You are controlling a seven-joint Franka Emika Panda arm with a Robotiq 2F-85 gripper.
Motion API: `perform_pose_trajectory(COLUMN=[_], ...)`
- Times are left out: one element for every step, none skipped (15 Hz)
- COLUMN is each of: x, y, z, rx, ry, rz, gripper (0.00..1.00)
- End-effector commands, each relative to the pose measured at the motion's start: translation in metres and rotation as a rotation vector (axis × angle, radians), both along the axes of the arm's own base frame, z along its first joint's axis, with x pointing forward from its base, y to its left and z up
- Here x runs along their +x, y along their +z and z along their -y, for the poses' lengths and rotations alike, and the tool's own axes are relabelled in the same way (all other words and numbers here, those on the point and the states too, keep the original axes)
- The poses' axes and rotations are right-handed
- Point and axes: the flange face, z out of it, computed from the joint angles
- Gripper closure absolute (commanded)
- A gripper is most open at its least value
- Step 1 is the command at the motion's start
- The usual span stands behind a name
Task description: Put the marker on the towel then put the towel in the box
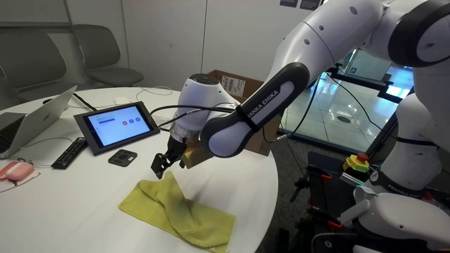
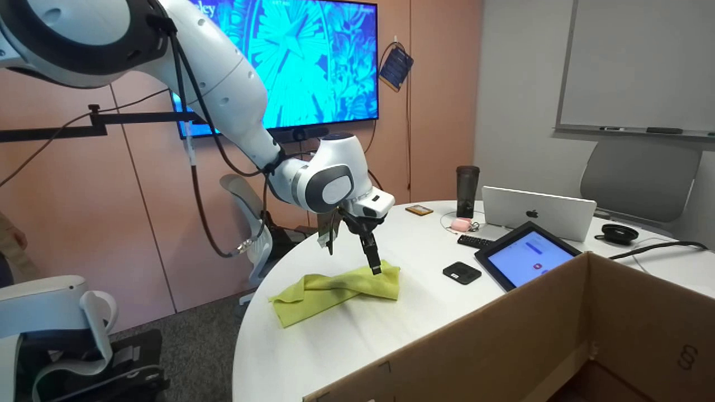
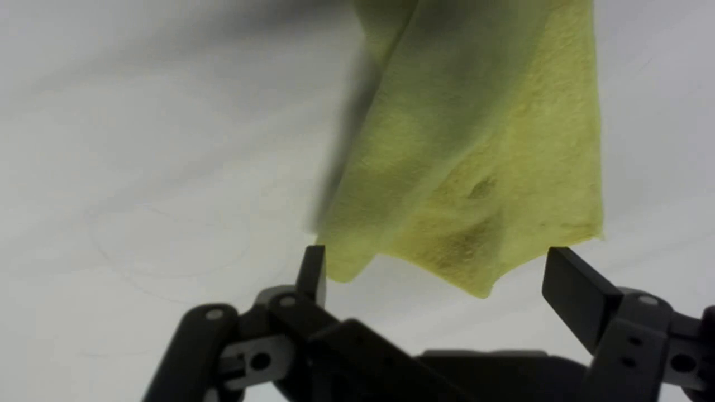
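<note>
Bench (image 1: 81, 203): white, curved at the rim; hours below are read from the towel (image 1: 179, 212) in an exterior view, twelve being the far side.
Towel: yellow-green, lying on the bench near the rim, a thick fold running across it and one corner poking up toward twelve o'clock.
Fingers (image 3: 581, 296): spread wide over the towel's far edge, at about twelve; in the wrist view one tip is just beside a corner of the cloth, and whether it touches I cannot tell.
Marker: its place cannot be made out.
Box (image 1: 258, 144): brown cardboard, open-topped, at one o'clock by the rim, partly behind the arm (image 1: 258, 109); a white label (image 1: 233, 86) shows on one upright panel.
Arm: white with black joints, extends in from about two.
Gadget (image 1: 122, 157): squat and black, between ten and eleven, just beside the tablet (image 1: 117, 125).
Tablet: dark-framed, tilted, its face lit, at eleven.
Remote (image 1: 69, 153): long and black, at ten, near the tablet's corner.
Laptop (image 1: 45, 116): silver, lid raised, at ten, farther out than the remote.
Case (image 1: 20, 171): pink, between nine and ten.
Tumbler (image 2: 467, 191): dark, upright, near the laptop in an exterior view.
Button (image 1: 357, 163): red on yellow, off the bench, between two and three.
Chairs (image 1: 96, 45): grey, past the bench toward eleven.
</note>
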Motion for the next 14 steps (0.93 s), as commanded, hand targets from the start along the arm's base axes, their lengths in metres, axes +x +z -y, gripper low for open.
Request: perform_pose_trajectory(x=[0.003,0.003,0.002,0.002,0.002,0.001,0.0,0.0,0.0,-0.001,-0.001,-0.001,0.0,0.0], y=[-0.014,-0.018,-0.023,-0.028,-0.032,-0.037,-0.04,-0.043,-0.045,-0.048,-0.051,-0.053,-0.056,-0.058], z=[0.007,0.008,0.008,0.007,0.005,0.003,0.001,0.0,0.0,0.0,0.0,0.001,0.002,0.004], rx=[0.001,-0.005,-0.013,-0.017,-0.026,-0.032,-0.041,-0.044,-0.051,-0.054,-0.06,-0.065,-0.075,-0.083], ry=[-0.16,-0.208,-0.251,-0.287,-0.322,-0.347,-0.375,-0.395,-0.419,-0.437,-0.458,-0.475,-0.495,-0.509], rz=[-0.01,-0.02,-0.024,-0.036,-0.037,-0.046,-0.05,-0.056,-0.061,-0.067,-0.073,-0.079,-0.084,-0.088], gripper=[0.0,0.0,0.0,0.0,0.0,0.0,0.0,0.0,0.0,0.0,0.0,0.0,0.0,0.0])
